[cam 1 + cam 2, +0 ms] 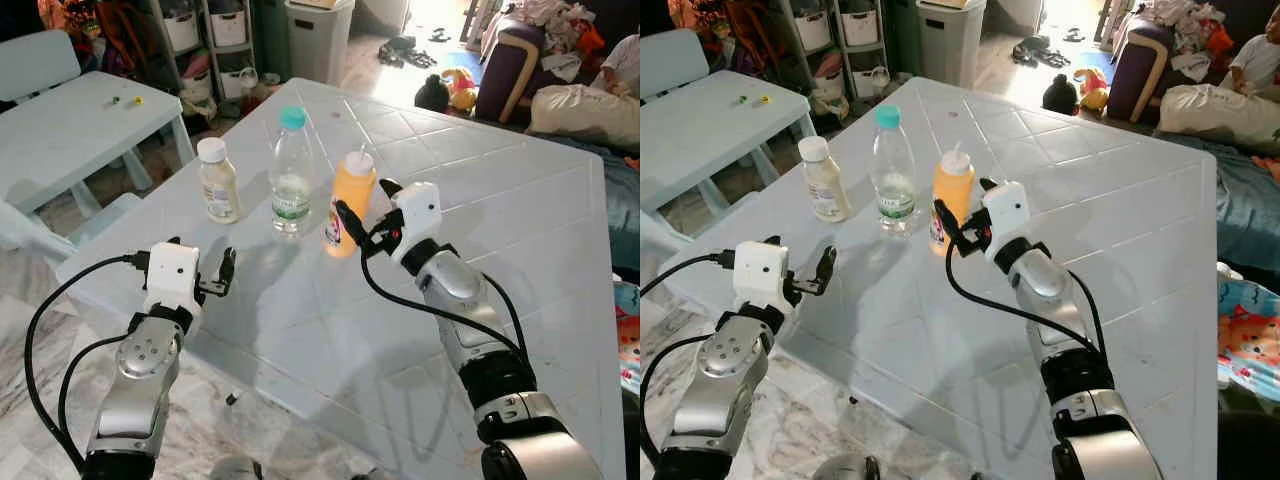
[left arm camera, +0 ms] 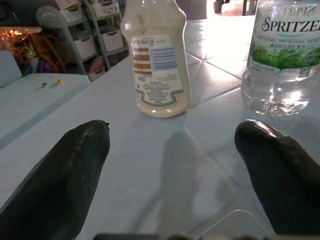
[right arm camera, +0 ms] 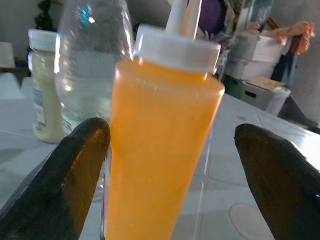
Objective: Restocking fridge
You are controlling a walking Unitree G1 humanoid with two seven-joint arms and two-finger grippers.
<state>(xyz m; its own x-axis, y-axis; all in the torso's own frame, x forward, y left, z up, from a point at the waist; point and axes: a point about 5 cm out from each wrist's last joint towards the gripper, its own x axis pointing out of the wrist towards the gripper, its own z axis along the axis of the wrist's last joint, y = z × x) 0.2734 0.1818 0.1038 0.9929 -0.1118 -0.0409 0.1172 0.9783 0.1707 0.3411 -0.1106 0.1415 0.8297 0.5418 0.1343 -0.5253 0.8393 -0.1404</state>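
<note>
Three bottles: upright in a row on the pale tiled table (image 1: 520, 230), toward its far-left corner
Orange bottle (image 1: 349, 204): white nozzle cap, rightmost in the row, just beside the water bottle
Water bottle (image 1: 291, 175): clear, teal cap, green label, middle of the row
Mayo bottle (image 1: 217, 180): cream, white cap, leftmost, slightly apart from the water bottle
Right tool (image 1: 364, 212): fingers spread wide on either side of the orange bottle, not clamped; the wrist view shows gaps between the pads and the bottle
Left tool (image 1: 205, 268): fingers spread, holding nothing, low over the table's near-left edge, pointing at the mayo bottle
Small side table (image 1: 70, 120): pale, to the left, well apart
Bin (image 1: 318, 38): grey, beyond the table's far corner
Storage shelves (image 1: 205, 40): behind the side table
Person (image 1: 600, 90): seated at far right, partly visible
</note>
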